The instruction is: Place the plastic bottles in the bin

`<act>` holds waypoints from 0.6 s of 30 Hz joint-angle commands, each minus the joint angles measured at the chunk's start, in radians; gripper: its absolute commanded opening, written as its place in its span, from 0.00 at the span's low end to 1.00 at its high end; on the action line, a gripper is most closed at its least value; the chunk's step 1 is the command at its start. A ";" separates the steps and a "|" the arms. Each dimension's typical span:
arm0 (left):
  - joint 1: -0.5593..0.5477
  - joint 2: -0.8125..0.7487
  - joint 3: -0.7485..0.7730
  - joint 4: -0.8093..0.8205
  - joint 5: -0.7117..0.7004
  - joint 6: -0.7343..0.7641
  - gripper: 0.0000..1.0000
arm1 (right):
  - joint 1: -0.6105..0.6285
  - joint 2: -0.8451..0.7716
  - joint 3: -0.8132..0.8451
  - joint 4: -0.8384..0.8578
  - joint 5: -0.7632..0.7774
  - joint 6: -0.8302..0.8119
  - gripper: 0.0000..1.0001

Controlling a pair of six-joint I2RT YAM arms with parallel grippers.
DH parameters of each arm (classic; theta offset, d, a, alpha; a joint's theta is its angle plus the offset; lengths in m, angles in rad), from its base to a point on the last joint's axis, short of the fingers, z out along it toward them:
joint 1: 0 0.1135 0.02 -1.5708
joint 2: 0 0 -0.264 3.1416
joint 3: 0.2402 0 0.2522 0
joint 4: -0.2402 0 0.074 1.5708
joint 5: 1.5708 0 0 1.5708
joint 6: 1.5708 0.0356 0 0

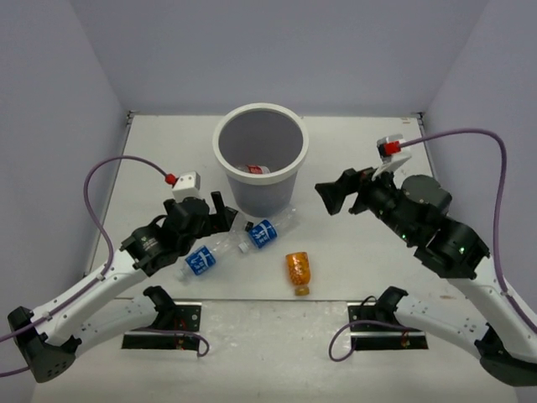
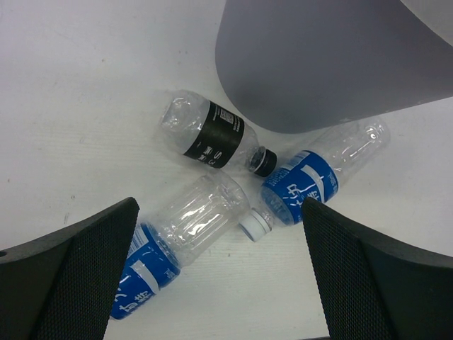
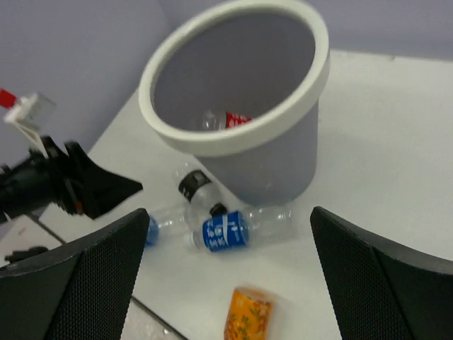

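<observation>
White tabletop [image 1: 361,277] bears blue-label bottles [image 2: 304,185] between spread left fingers [image 2: 78,276]; right fingers [image 3: 382,276] gape empty beside bin [image 1: 260,107]

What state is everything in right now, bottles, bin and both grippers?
left gripper: open, empty
right gripper: open, empty
bin: upright, open top
red-white bottle: lying inside the bin
black-label bottle: lying on table beside bin, capped
left blue-label bottle: lying on table, under left gripper
right blue-label bottle: lying on table, capped
orange bottle: lying on table, alone
</observation>
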 commanded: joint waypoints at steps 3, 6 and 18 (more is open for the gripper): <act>0.006 -0.011 0.000 -0.005 -0.005 -0.004 1.00 | 0.017 0.061 -0.306 0.058 -0.233 0.123 0.99; 0.006 -0.006 -0.008 -0.003 0.001 -0.005 1.00 | 0.048 0.133 -0.363 0.105 -0.233 0.152 0.99; 0.006 0.007 -0.024 -0.012 0.017 -0.004 1.00 | 0.250 0.602 -0.379 0.084 -0.009 0.276 0.99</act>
